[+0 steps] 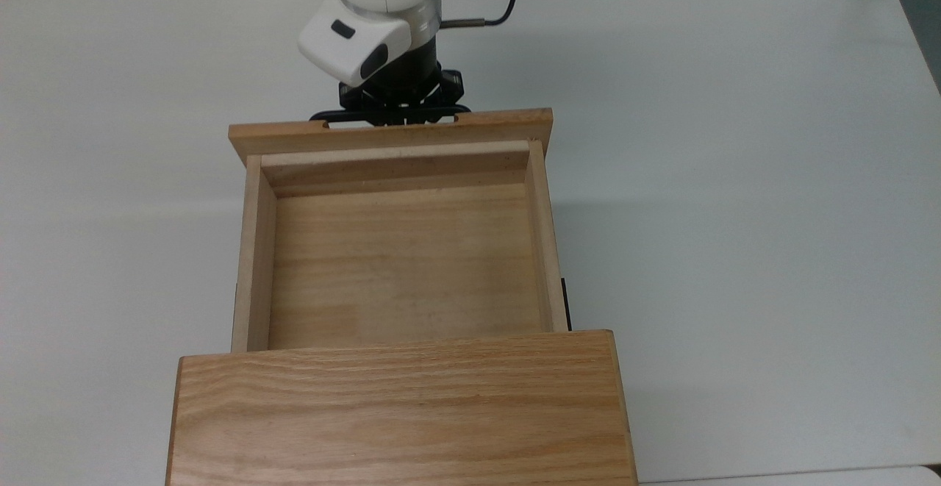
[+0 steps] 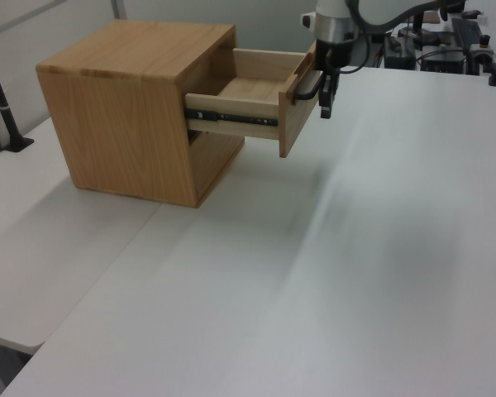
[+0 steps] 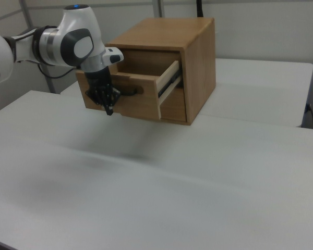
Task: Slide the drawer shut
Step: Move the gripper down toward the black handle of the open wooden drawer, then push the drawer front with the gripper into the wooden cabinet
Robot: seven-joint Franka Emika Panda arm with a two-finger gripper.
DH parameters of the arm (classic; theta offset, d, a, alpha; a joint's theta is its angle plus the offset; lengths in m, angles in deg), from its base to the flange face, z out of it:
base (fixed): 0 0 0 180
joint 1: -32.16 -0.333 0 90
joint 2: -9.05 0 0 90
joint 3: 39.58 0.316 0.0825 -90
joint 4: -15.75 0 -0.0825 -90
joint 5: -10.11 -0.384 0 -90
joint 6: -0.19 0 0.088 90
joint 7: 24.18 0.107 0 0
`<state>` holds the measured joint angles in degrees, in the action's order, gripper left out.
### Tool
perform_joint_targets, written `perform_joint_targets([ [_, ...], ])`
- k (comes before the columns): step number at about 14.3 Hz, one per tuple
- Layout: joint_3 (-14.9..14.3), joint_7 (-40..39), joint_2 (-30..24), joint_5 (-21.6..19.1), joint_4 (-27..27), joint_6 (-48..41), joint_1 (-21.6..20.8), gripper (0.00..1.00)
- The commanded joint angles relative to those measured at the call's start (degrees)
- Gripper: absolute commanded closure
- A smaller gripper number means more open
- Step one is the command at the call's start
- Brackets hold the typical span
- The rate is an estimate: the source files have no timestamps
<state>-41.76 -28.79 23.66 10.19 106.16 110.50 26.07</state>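
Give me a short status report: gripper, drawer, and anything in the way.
Gripper at the handle, pointing down, grip unclear. Drawer pulled well out of the cabinet, empty inside. Nothing seen blocking the slide.

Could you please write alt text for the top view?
A robot gripper sits at the black handle of an open, empty wooden drawer. The drawer sticks out of a wooden cabinet on a white table.

I count one drawer (image 1: 401, 258) with one handle (image 1: 327, 115), one cabinet (image 1: 401, 409), one arm (image 1: 382, 1), one table (image 1: 735, 177).
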Motion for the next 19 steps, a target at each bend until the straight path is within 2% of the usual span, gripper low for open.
perform_joint_targets([
  [1, -0.19, -0.75, 7.69, -1.14, -10.06, 2.62, 0.55, 1.0],
  [5, -0.02, -0.4, 10.33, -1.41, -11.31, 14.11, 0.55, 1.0],
  [8, 0.24, 3.1, 13.93, -1.23, -11.66, 29.56, 0.38, 1.0],
  [13, 0.24, 3.55, 17.81, -1.06, -11.57, 48.48, 0.2, 1.0],
  [19, 0.24, 3.55, 18.61, -1.14, -11.05, 51.94, 0.38, 1.0],
])
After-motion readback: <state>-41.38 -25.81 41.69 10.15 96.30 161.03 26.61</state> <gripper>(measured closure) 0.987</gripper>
